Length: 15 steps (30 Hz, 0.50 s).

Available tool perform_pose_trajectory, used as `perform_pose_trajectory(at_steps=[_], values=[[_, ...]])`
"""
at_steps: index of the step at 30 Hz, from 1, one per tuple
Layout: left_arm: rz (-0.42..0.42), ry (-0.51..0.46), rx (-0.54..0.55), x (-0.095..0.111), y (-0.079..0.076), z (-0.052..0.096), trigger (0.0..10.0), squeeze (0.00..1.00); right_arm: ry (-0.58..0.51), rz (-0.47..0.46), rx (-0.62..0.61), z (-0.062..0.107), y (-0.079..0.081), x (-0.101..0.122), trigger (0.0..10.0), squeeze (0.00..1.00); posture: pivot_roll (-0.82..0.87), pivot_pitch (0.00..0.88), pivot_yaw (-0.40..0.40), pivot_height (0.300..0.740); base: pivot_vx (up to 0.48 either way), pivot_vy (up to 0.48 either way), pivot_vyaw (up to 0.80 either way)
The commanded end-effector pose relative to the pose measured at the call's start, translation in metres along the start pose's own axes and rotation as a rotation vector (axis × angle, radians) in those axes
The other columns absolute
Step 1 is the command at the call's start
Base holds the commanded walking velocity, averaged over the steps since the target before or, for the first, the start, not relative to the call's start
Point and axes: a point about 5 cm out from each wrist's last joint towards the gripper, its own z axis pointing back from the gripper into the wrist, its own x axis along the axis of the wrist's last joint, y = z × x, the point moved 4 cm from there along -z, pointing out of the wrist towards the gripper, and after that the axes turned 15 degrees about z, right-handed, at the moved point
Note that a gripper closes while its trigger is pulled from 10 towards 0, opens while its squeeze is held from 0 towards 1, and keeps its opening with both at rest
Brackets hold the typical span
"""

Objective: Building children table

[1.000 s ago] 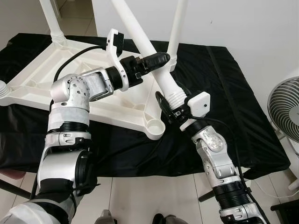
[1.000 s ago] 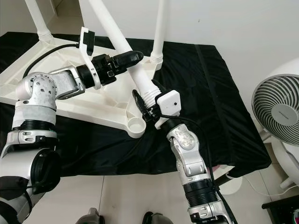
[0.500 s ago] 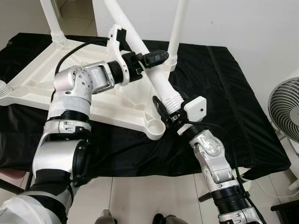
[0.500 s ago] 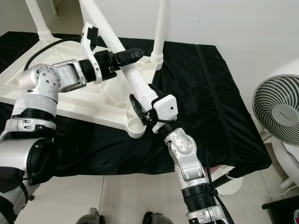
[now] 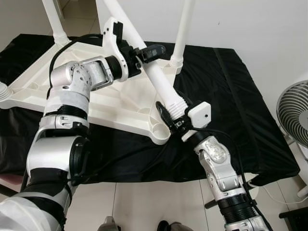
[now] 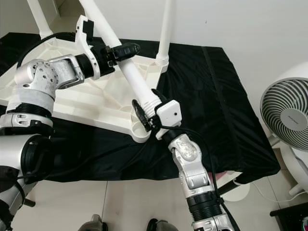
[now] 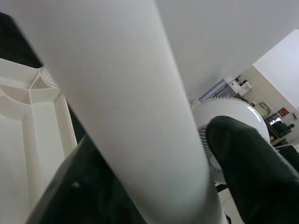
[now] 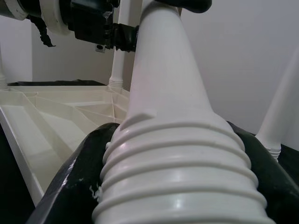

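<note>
A white children's table top (image 5: 57,82) lies upside down on a black cloth. Two white legs stand screwed in at its far corners (image 5: 184,29) (image 5: 53,19). A loose white leg (image 5: 156,77) is held tilted over the near corner socket (image 5: 160,131). My left gripper (image 5: 147,52) is open around its smooth shaft (image 7: 140,116), one finger (image 7: 247,158) on each side. Lower down, my right gripper (image 5: 171,113) is shut on the ribbed threaded end (image 8: 177,177), just above and beside the socket.
The black cloth (image 5: 231,96) covers a low surface that ends at a tiled floor near my feet. A white floor fan (image 5: 294,111) stands to the right. A white wall rises behind the table.
My left gripper has moved to the left with the shaft. The threaded end in my right gripper has shifted slightly left, closer to the corner socket.
</note>
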Motion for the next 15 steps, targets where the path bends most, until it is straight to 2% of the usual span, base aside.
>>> perform_pose_trajectory(at_steps=[1,7,14,15], values=[[-0.015,-0.007,-0.028,0.0046,-0.0095,-0.0039,0.0,0.00,0.025,-0.001,0.009,0.0033,0.0027,-0.0047,10.0,0.00,0.08,0.072,-0.019,0.740,0.000,0.000,0.00],[-0.011,-0.009,-0.047,0.0053,-0.0115,-0.0054,0.0,0.00,0.024,0.007,0.004,0.0014,0.0018,-0.0048,10.0,0.00,0.08,0.068,-0.016,0.740,0.000,0.000,0.00],[0.014,-0.027,-0.006,0.0094,-0.0063,-0.0064,0.0,0.00,0.025,-0.002,-0.003,0.0001,0.0009,-0.0056,10.0,0.00,0.08,0.064,-0.015,0.740,0.000,0.000,0.00],[0.025,-0.027,-0.009,0.0094,-0.0066,-0.0064,10.0,0.00,0.020,-0.021,-0.003,0.0003,0.0005,-0.0051,10.0,1.00,0.08,0.062,-0.014,0.740,0.000,0.000,0.00]])
